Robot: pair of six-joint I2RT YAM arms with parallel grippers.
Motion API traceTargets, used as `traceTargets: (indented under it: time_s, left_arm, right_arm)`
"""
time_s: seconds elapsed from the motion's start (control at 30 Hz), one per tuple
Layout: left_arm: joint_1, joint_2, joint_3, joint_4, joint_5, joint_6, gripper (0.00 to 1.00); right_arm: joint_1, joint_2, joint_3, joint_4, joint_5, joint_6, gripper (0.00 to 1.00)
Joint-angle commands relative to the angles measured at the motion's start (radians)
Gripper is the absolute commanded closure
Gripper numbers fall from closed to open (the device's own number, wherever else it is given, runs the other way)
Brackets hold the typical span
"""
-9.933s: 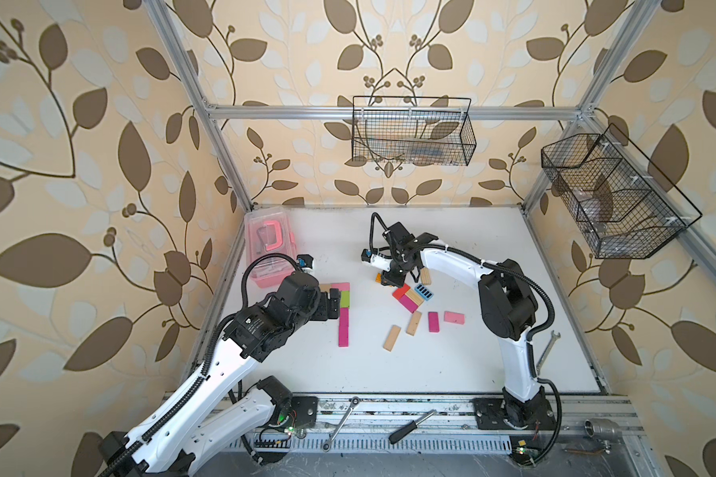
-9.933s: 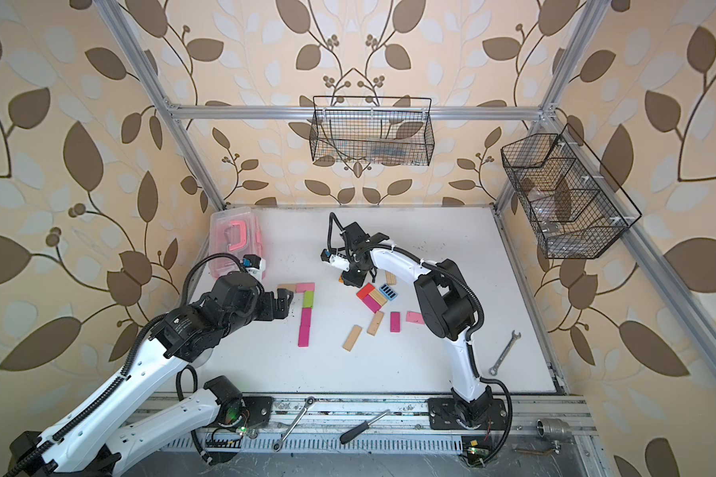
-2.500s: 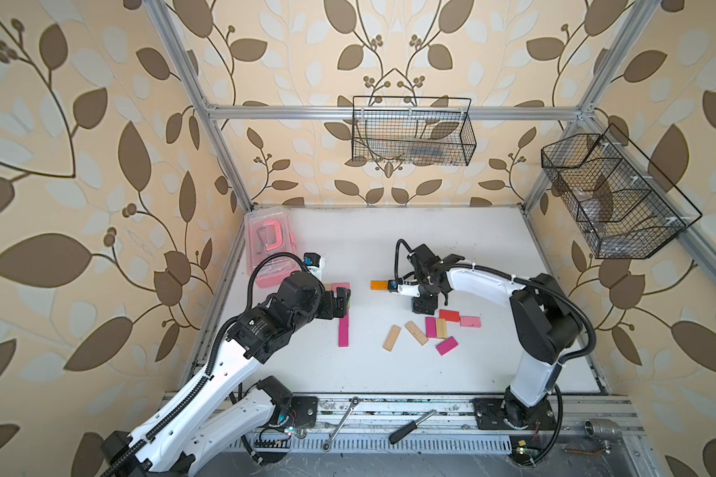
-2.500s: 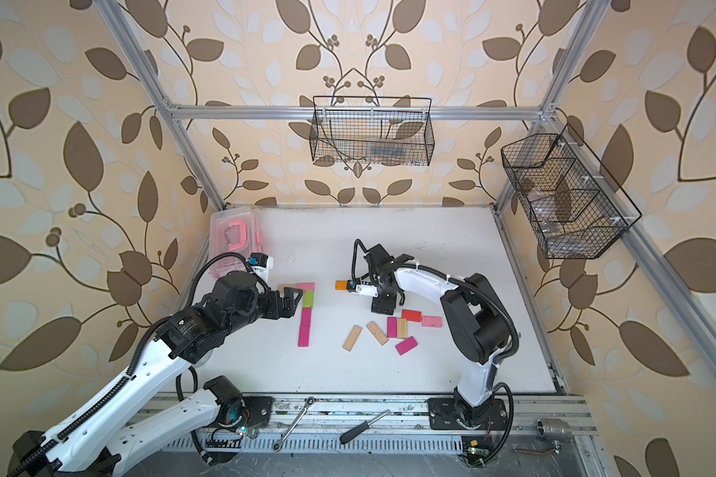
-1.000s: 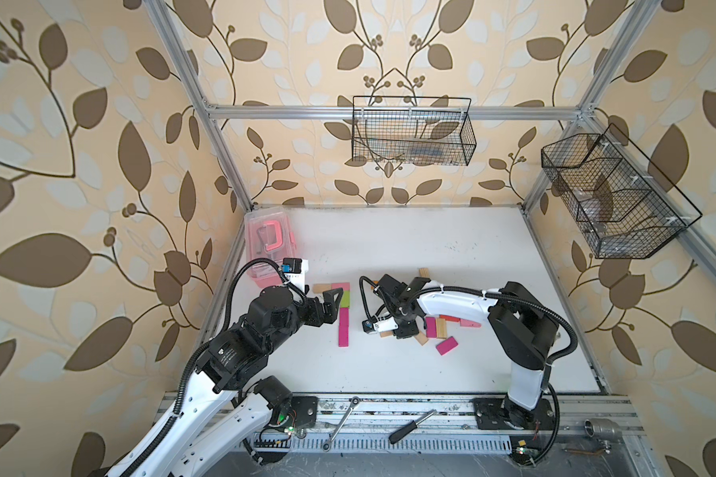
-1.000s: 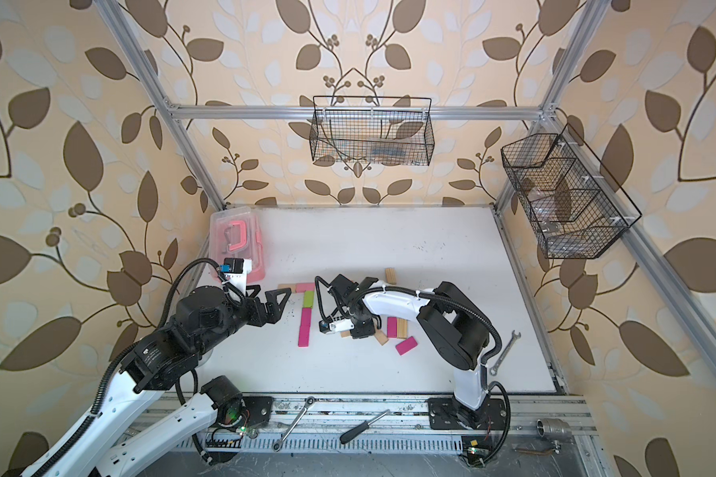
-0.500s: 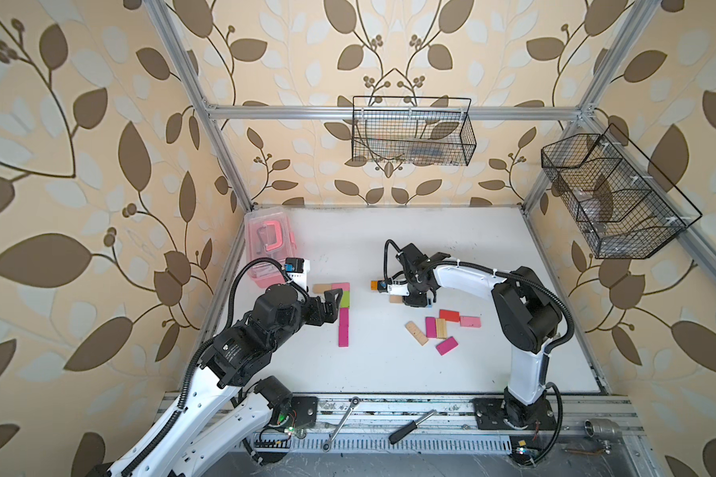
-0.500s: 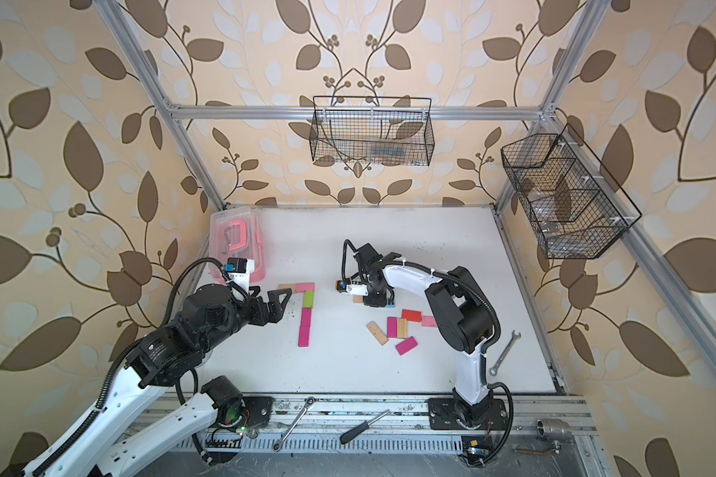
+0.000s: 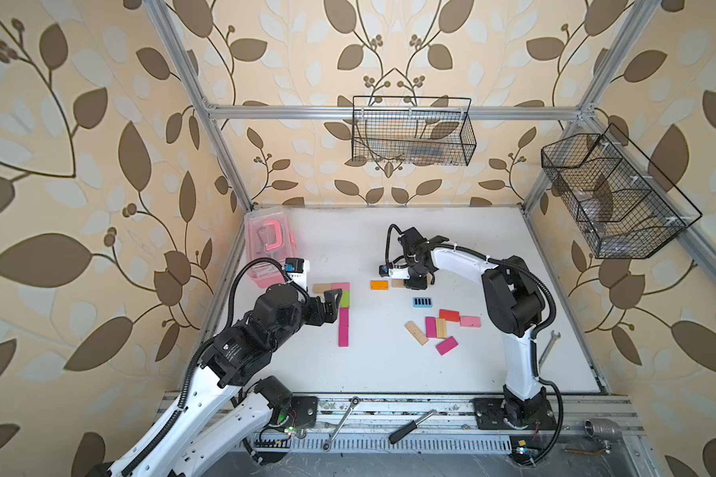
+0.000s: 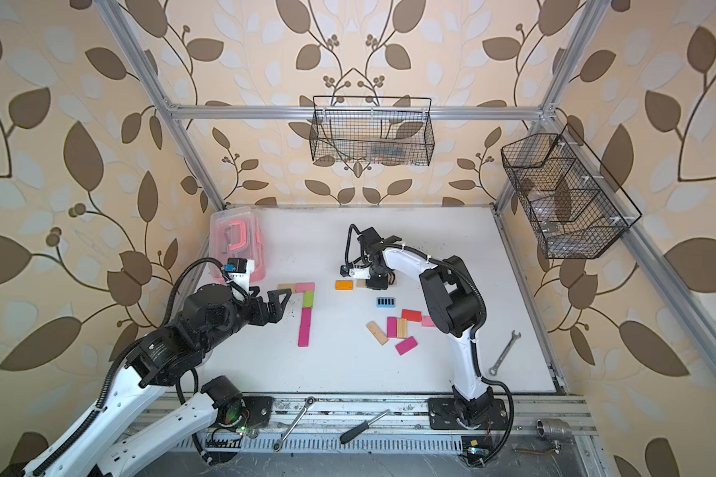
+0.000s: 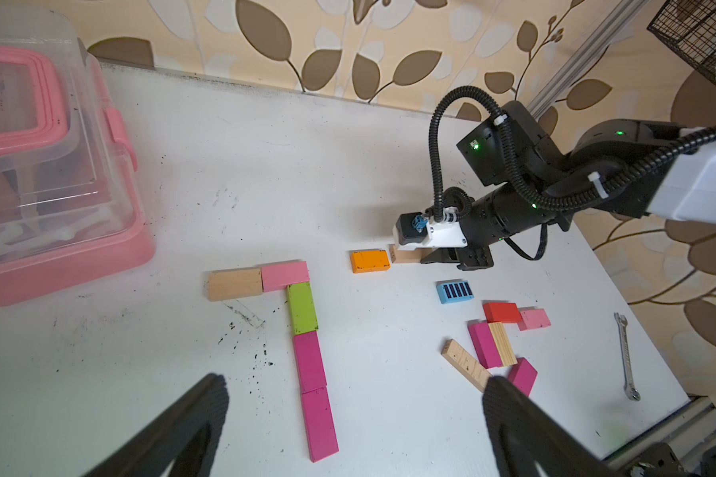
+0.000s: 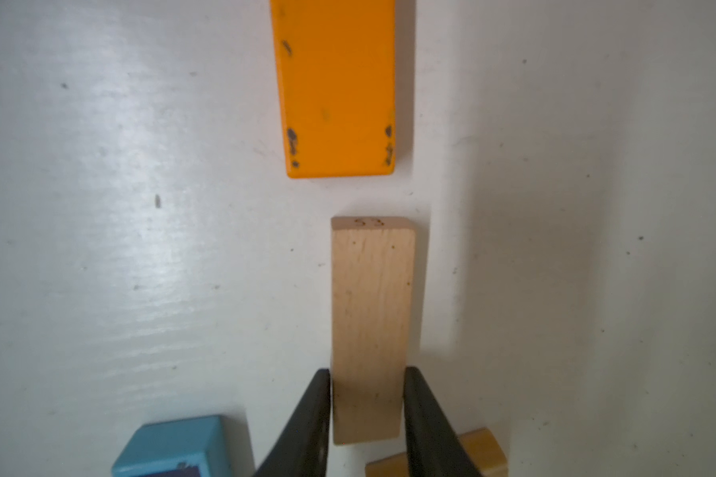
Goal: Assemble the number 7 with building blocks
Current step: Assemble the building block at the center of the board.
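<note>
- Setting a block in line with the orange block is judged to be the step in hand: the right tool (image 12: 366,406) is closed narrowly on the plain wood block (image 12: 371,305), gripped across its thin sides at one end.
- Near the middle of the bench (image 9: 389,371), the block is held in line with the orange block (image 12: 335,86), a small gap between their ends; whether it rests on the bench cannot be told.
- Toward the left edge, a 7 is laid out: a top bar of a wooden piece (image 11: 234,284) and a pink piece (image 11: 285,274), then a stem of a lime green piece (image 11: 302,307) and two magenta pieces (image 11: 309,361).
- The left tool (image 11: 354,382) is spread wide and empty, just beside the figure's corner.
- The next move is judged to call for a flat landing square against a neighbour, without the laid pieces being nudged.
- The grip is shown best by the right wrist view; in both top views the block is partly hidden by the wrist. The figure and the loose cluster (image 9: 441,328) nearer the right edge are absent from that view.
</note>
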Motion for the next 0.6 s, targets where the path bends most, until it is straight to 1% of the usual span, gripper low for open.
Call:
traceTargets:
  time_s: [0.0, 0.13, 0.27, 0.57]
  left_arm:
    - [-0.009, 0.012, 0.025, 0.014, -0.02, 0.008, 0.01]
    - [-0.009, 0.017, 0.026, 0.014, -0.021, 0.009, 0.01]
    - [-0.009, 0.014, 0.028, 0.011, -0.024, 0.009, 0.01]
    - [-0.009, 0.019, 0.025, 0.014, -0.024, 0.009, 0.01]
  right_arm:
    - [0.008, 0.019, 0.019, -0.037, -0.028, -0.053, 0.67]
    - [0.01, 0.031, 0.032, -0.029, -0.037, -0.054, 0.67]
    - [0.019, 0.05, 0.055, -0.043, -0.051, -0.057, 0.72]
    - [0.029, 0.053, 0.069, -0.055, -0.069, -0.052, 0.73]
